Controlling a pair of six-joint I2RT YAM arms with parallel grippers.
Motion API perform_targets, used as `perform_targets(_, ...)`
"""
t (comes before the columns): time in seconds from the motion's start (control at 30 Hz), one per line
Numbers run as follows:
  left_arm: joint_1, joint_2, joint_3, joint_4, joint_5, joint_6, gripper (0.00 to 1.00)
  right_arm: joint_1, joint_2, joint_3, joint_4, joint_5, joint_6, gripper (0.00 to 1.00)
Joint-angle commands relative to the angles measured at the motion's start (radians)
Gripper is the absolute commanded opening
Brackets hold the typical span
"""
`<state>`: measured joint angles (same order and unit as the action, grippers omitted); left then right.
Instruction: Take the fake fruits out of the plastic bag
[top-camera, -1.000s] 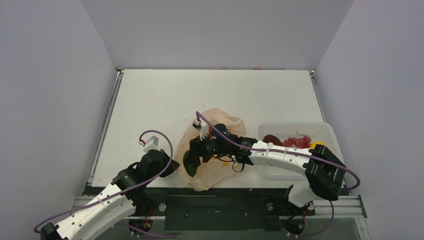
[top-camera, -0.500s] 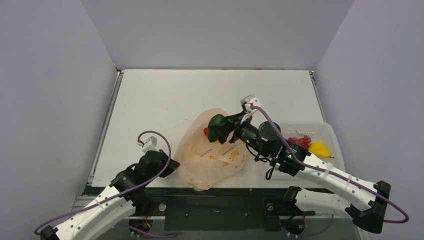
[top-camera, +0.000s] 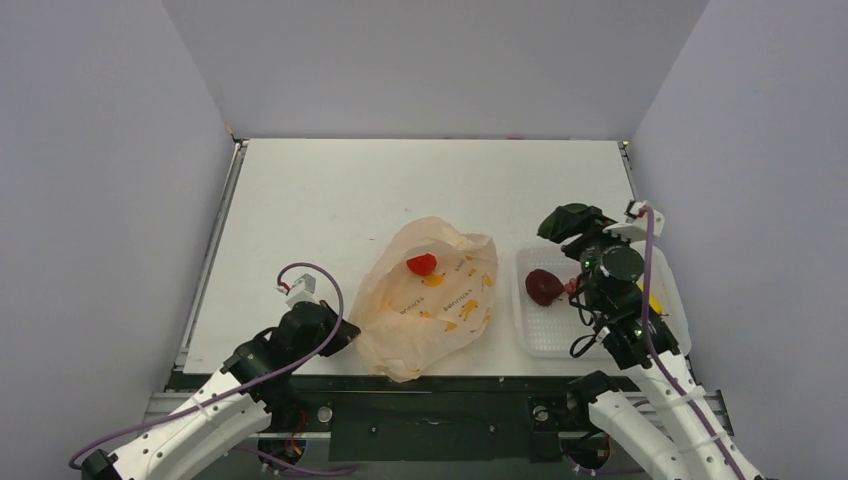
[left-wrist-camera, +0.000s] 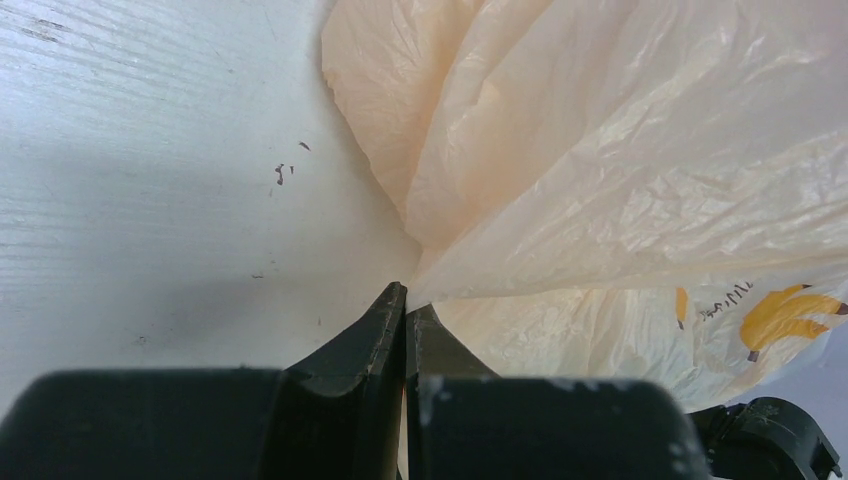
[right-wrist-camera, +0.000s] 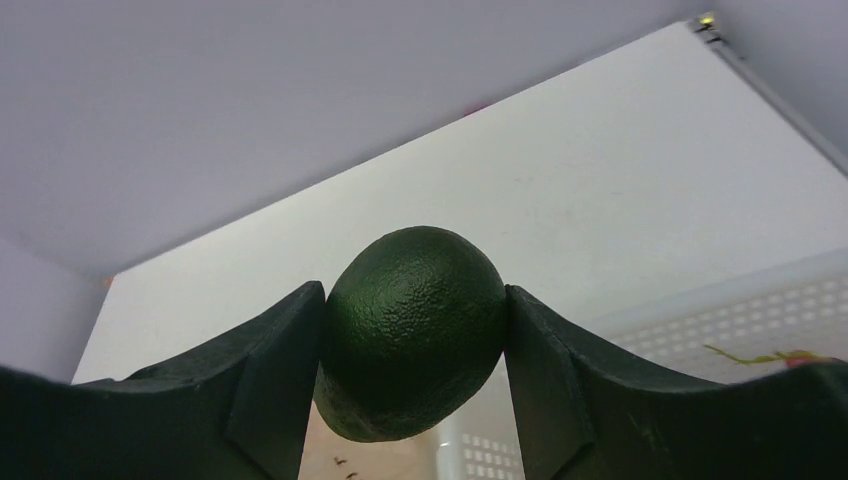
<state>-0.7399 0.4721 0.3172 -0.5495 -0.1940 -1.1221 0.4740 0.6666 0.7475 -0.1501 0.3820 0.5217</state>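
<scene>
My right pincer (top-camera: 570, 224) grips the dark green avocado (right-wrist-camera: 415, 330) across its width, above the far rim of the white perforated tray (top-camera: 555, 336) lying just nearward, while my left pincer (left-wrist-camera: 405, 300) pinches the plastic bag (top-camera: 430, 312) edge, red ball (top-camera: 421, 264) at its mouth.

pale peach plastic bag (top-camera: 400, 322) printed with yellow bananas; red ball (top-camera: 421, 264); dark green pebbled avocado (right-wrist-camera: 415, 330); maroon fruit (top-camera: 542, 286).

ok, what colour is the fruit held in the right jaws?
Dark green with a pebbled skin: the avocado. Right wrist view shows it best.
</scene>
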Motion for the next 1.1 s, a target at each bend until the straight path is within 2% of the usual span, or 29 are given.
perform_targets(0.0, 0.006, 0.009, 0.002, 0.042, 0.008, 0.007, 0.0, -0.156, -0.052, -0.004, -0.078, -0.006, 0.088, 0.0)
perform_targets(0.27, 0.006, 0.038, 0.012, 0.061, 0.013, 0.021, 0.0, -0.354, 0.1, 0.035, -0.397, 0.003, 0.235, 0.0)
perform_targets(0.43, 0.007, 0.025, 0.006, 0.055, 0.012, 0.016, 0.0, -0.461, 0.176, 0.047, -0.659, 0.122, 0.395, 0.0)
perform_targets(0.53, 0.007, 0.02, 0.0, 0.062, 0.011, 0.01, 0.0, -0.47, 0.192, 0.045, -0.746, 0.156, 0.436, 0.0)
perform_targets(0.77, 0.008, 0.05, 0.0, 0.091, 0.026, 0.011, 0.0, -0.471, 0.232, -0.042, -0.759, 0.08, 0.495, 0.0)
perform_targets(0.93, 0.007, 0.043, -0.01, 0.092, 0.03, 0.004, 0.0, -0.357, 0.223, -0.127, -0.709, 0.069, 0.587, 0.0)
perform_targets(1.07, 0.008, 0.027, -0.017, 0.089, 0.028, 0.002, 0.0, -0.316, 0.254, -0.144, -0.687, 0.037, 0.636, 0.0)
